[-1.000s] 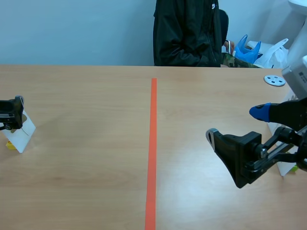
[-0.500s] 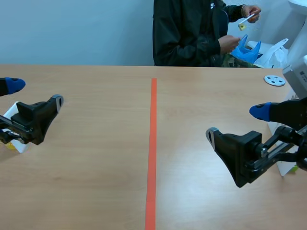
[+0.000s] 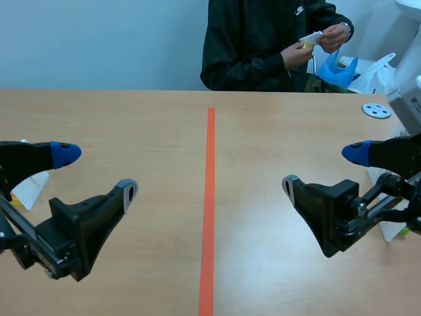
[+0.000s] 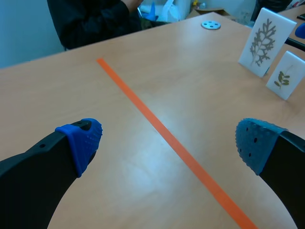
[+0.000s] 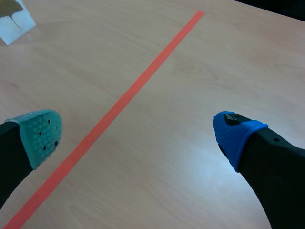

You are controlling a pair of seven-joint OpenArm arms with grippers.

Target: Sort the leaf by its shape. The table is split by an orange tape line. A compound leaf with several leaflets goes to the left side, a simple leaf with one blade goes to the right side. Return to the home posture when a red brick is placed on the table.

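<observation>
Both released, left pincer (image 3: pixel 97 172) and right pincer (image 3: pixel 322 169) hang over my worktop (image 3: pixel 131 118). A person (image 3: pixel 250 46) holds a card (image 3: pixel 310 38): seemingly light, thin, stiff; I'd pinch its top edge.

left arm (image 3: pixel 20 245): black robot arm, enters low from the left of the scene view, wrist pointing toward the middle.
left gripper (image 3: pixel 97 172): two thick black fingers spread wide apart; soft blue dotted pads (image 4: pixel 82 139) on both tips.
right arm (image 3: pixel 395 187): black, enters low from the right, wrist pointing toward the middle.
right gripper (image 3: pixel 321 170): fingers spread wide apart; one grey-green dotted pad (image 5: pixel 42 135), one blue pad (image 5: pixel 234 133).
</observation>
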